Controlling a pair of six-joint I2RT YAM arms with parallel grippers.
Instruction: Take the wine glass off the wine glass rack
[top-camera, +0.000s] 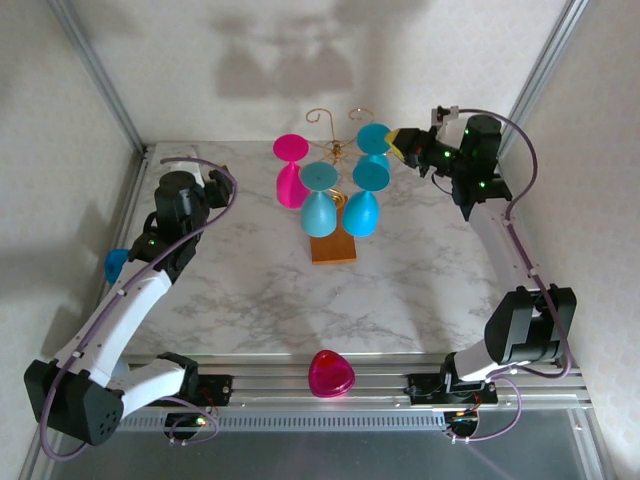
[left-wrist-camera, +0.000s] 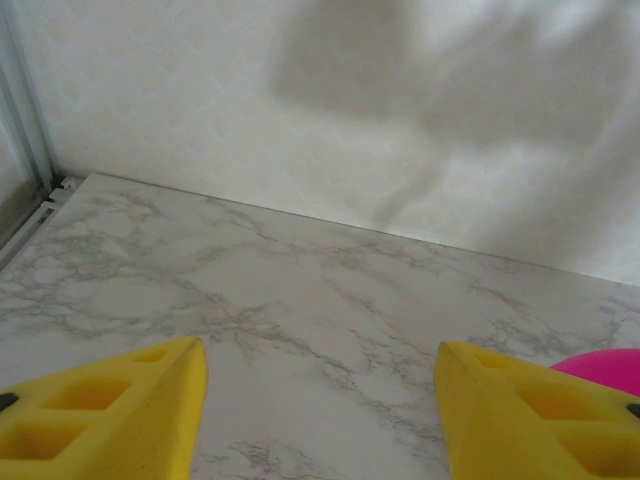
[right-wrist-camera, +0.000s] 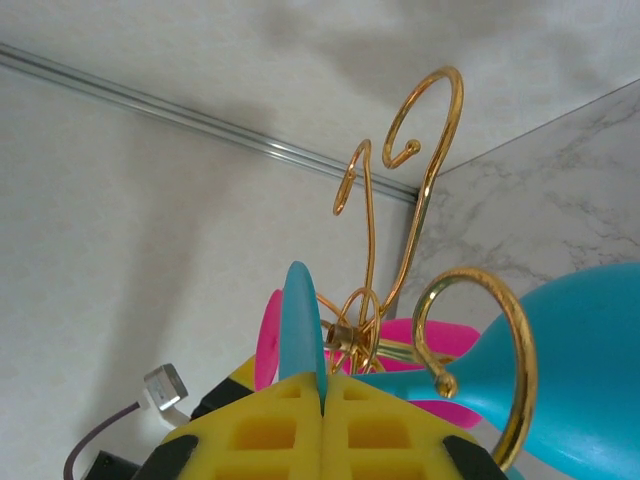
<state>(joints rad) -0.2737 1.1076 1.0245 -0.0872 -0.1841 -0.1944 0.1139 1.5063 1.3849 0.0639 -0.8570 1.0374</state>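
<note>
Yellow fingers (right-wrist-camera: 260, 440) of the right gripper (right-wrist-camera: 322, 385), at 2 o'clock of the marble table (top-camera: 250, 300), are pressed together on the thin foot of a blue wine glass (right-wrist-camera: 300, 310). It hangs on the wine glass rack (top-camera: 333, 248) at 12 o'clock. Left gripper (left-wrist-camera: 320, 400), at 10 o'clock, stands half open and empty.

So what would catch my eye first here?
The gold wine glass rack at the back middle of the marble table, hung with upside-down turquoise glasses and one pink wine glass. Then the right tool, its yellow pads pinched shut on the foot of a turquoise wine glass there.
</note>
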